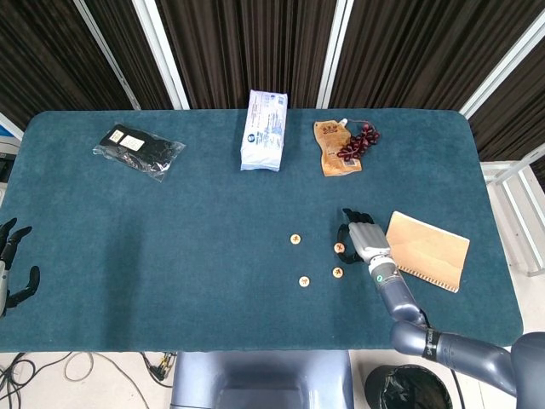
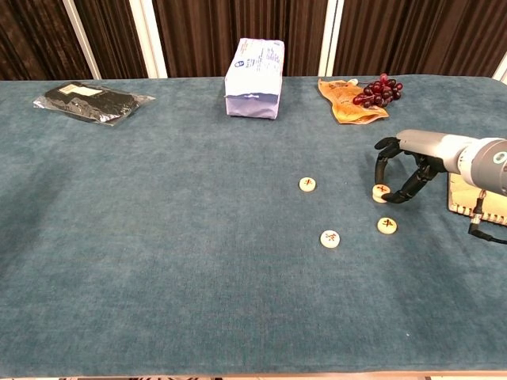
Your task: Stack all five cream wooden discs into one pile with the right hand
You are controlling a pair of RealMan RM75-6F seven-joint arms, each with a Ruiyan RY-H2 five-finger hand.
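Cream wooden discs lie right of the table's middle. Single ones are at the left (image 2: 307, 184), at the front left (image 2: 329, 238) and at the front right (image 2: 386, 226). A thicker one (image 2: 381, 192), seemingly two stacked, sits on the cloth under my right hand (image 2: 400, 170). That hand arches over it, with the fingertips at its left edge and the thumb (image 2: 396, 197) at its right edge, pinching it. The head view shows the same hand (image 1: 361, 234) and disc (image 1: 339, 248). My left hand (image 1: 13, 266) hangs off the table's left edge, fingers spread and holding nothing.
A tan notebook (image 1: 427, 250) lies just right of the right hand. At the back are a white packet (image 1: 264, 130), an orange pouch with dark grapes (image 1: 347, 146) and a black bagged item (image 1: 138, 150). The table is covered in teal cloth (image 1: 170, 256).
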